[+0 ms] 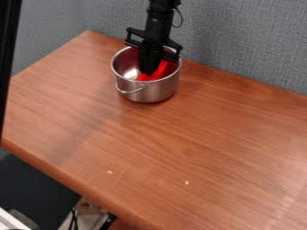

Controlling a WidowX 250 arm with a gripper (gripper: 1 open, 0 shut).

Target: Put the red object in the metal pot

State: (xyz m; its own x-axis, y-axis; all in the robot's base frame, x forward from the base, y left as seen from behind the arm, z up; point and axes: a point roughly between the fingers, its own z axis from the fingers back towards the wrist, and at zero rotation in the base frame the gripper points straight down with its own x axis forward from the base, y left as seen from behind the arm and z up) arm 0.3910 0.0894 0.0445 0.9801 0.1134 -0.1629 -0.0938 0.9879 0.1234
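Shiny steel pot (147, 90), round and wire-handled, around red plastic (153, 73).

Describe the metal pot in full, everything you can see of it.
The metal pot is small, round and straight-sided, in shiny silver that looks like steel, with a thin wire handle on the side facing the camera. It stands upright, open at the top, on the brown wood-grain table, near its far edge by the grey wall. The bright red object is inside, partly hidden by the black gripper, which reaches down into the opening. Whether the gripper touches the rim is unclear.
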